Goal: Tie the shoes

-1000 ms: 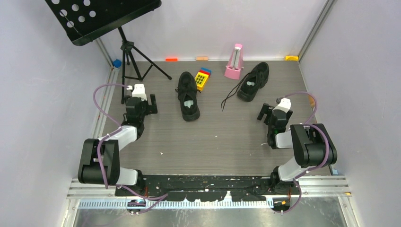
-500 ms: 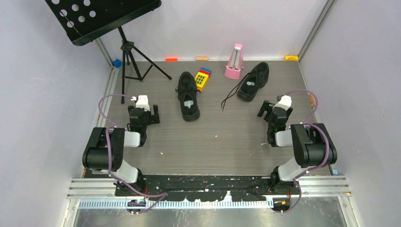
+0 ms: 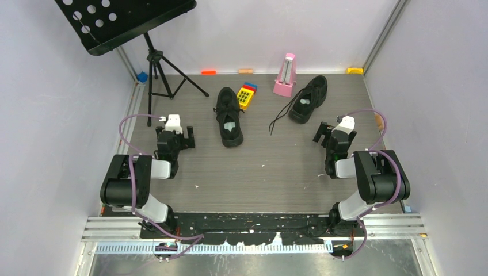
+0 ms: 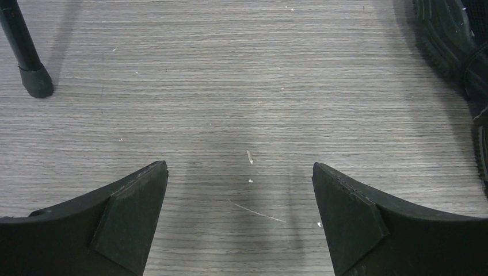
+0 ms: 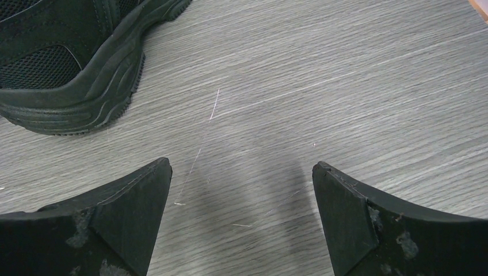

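Note:
Two black sneakers lie on the grey wood table. The left shoe (image 3: 229,117) lies mid-table with its toe away from me; its sole edge shows at the right of the left wrist view (image 4: 454,40). The right shoe (image 3: 308,98) lies at the back right with loose black laces (image 3: 281,119) trailing toward the front; its heel shows in the right wrist view (image 5: 75,52). My left gripper (image 3: 175,138) is open and empty, low over the table left of the left shoe (image 4: 239,172). My right gripper (image 3: 327,133) is open and empty, in front of the right shoe (image 5: 241,169).
A black music stand on a tripod (image 3: 158,75) stands at the back left; one foot shows in the left wrist view (image 4: 35,86). A pink metronome (image 3: 285,76) and a yellow toy (image 3: 247,95) sit at the back between the shoes. Walls close both sides.
My left arm has folded back toward its base, bringing the left gripper nearer and lower. The right gripper has shifted only slightly. The shoes have not moved.

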